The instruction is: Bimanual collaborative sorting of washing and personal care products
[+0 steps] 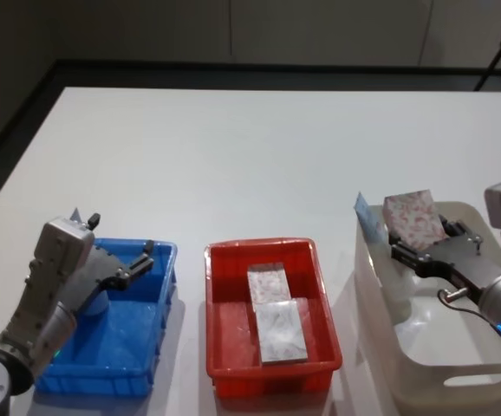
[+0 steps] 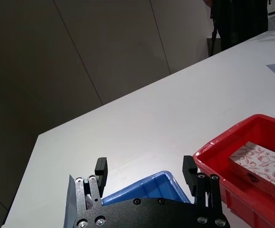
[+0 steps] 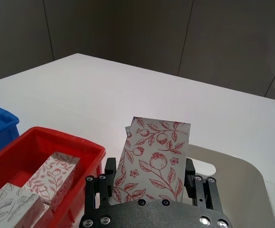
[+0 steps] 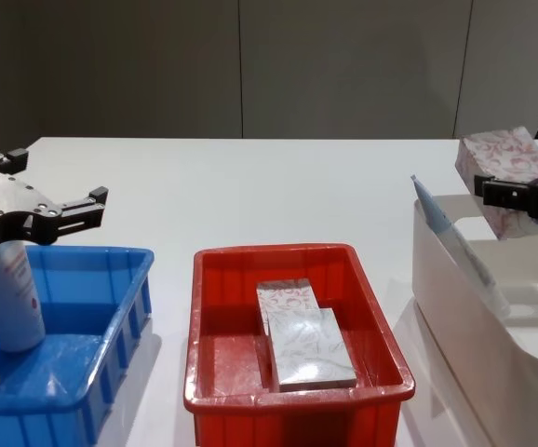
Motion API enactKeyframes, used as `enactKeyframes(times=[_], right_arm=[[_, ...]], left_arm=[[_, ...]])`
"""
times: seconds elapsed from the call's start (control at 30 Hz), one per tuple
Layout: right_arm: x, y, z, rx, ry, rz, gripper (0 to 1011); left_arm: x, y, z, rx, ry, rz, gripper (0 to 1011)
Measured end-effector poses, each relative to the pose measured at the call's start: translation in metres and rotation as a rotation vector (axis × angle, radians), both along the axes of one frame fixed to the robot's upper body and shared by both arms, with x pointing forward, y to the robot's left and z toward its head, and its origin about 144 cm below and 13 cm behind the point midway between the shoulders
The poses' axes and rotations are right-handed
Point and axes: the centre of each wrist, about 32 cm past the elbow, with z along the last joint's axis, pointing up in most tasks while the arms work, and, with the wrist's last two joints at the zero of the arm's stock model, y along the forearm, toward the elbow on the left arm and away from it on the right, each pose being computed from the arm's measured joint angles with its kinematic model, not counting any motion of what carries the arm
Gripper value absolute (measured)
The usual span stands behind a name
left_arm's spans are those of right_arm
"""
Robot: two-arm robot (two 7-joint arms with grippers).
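Bins stood in a row along the near edge of the white table (image 1: 259,156): the white bin (image 1: 458,368) on the right, the red bin (image 1: 272,368) in the middle, the blue bin (image 1: 103,364) on the left. Above the white bin's far end, the right gripper (image 1: 417,249) was clamped on a small patterned box (image 1: 413,217), its fingers pressing the box's two long edges so that the long axis ran out forward of the jaws, the box lifted clear of the bin. A pale-blue tube (image 4: 460,247) leaned against that bin's left wall, just beside the raised box. Two more patterned boxes (image 1: 272,312) lay flat in the red bin, end to end and touching, which sat to the left of the loaded gripper and was about midway between it and the other arm; carrying the box there would call for a leftward move. The left gripper (image 1: 138,264) hung over the blue bin with its fingers spread wide and nothing between them, just beside a second tube (image 4: 8,289) standing upright in that bin's left end.
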Motion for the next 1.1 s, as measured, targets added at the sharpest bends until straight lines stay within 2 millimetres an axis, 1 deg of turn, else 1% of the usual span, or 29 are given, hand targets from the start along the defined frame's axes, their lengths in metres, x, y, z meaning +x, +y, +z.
enactKeyframes(times=[0.4, 1.1], right_arm=[[0.001, -0.004, -0.006, -0.035, 0.069, -0.062, 845], [0.009, 0.000, -0.019, -0.087, 0.174, -0.124, 846]], left_arm=[[0.000, 0.000, 0.000, 0.000, 0.000, 0.000, 1002], [0.000, 0.000, 0.000, 0.000, 0.000, 0.000, 1001]])
